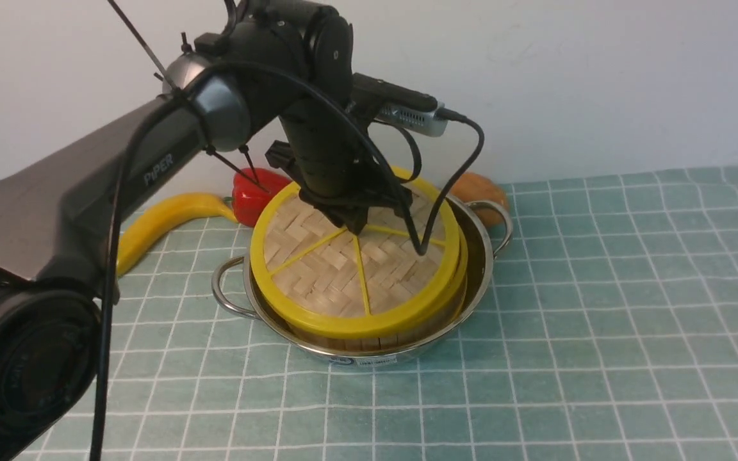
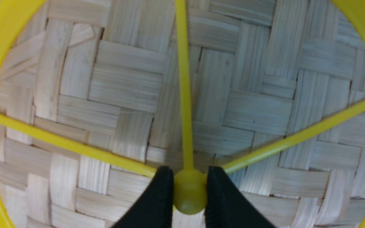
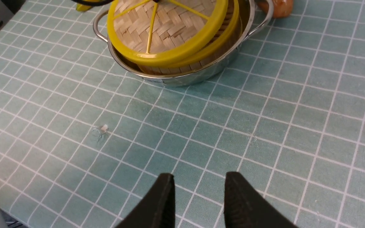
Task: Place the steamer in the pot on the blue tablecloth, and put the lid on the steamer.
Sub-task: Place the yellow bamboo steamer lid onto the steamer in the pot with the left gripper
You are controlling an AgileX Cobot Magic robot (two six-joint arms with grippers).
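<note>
The steel pot (image 1: 471,282) stands on the blue tablecloth (image 1: 599,320) with the steamer (image 1: 369,342) inside it. The lid (image 1: 337,275) lies over the steamer, tilted, its far edge raised. My left gripper (image 1: 353,224) is shut on the lid's yellow centre hub (image 2: 189,190), one black finger (image 2: 160,196) on each side. My right gripper (image 3: 198,190) is open and empty above bare cloth, well in front of the pot (image 3: 201,74); it does not show in the front view. The right wrist view also shows the lid (image 3: 166,28) and the steamer (image 3: 208,52).
A yellow banana (image 1: 164,221) and a red pepper (image 1: 254,195) lie behind the pot on the left. A brown rounded object (image 1: 475,192) lies behind its right handle. A small white crumb (image 3: 104,128) lies on the cloth. A white wall stands at the back.
</note>
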